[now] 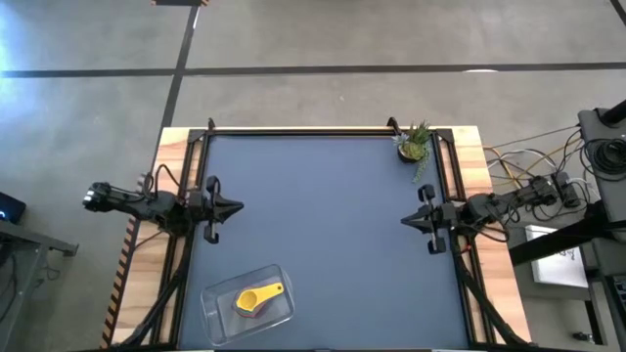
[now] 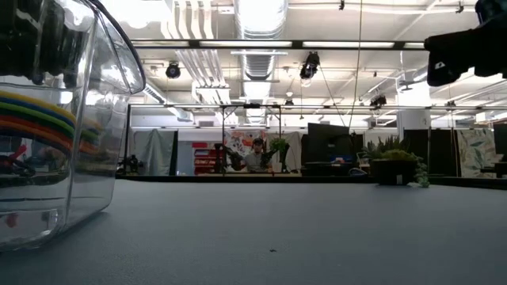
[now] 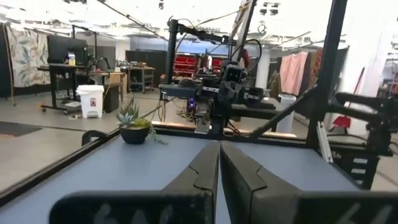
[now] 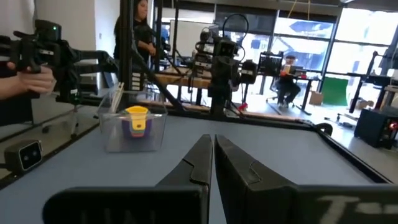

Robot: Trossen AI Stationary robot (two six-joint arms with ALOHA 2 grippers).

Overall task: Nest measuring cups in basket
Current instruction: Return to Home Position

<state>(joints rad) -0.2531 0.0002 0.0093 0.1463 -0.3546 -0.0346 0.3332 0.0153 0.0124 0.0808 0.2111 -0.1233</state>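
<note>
The clear basket [image 1: 247, 304] sits on the mat near the table's near-left corner; it also shows in the right wrist view [image 4: 132, 129] and close up in the low view [image 2: 55, 127]. Inside it the measuring cups [image 1: 256, 297] are stacked one in another, yellow on top with its handle pointing right; purple shows below it in the stack [image 4: 137, 122]. My left gripper [image 1: 238, 207] hovers shut at the table's left side, a short way beyond the basket. My right gripper [image 1: 405, 221] hovers shut at the right side. Both point inward and hold nothing.
A small potted plant [image 1: 415, 145] stands at the far right corner of the mat. The dark mat [image 1: 323, 225] is bordered by a black frame. People and equipment show in the room beyond the table.
</note>
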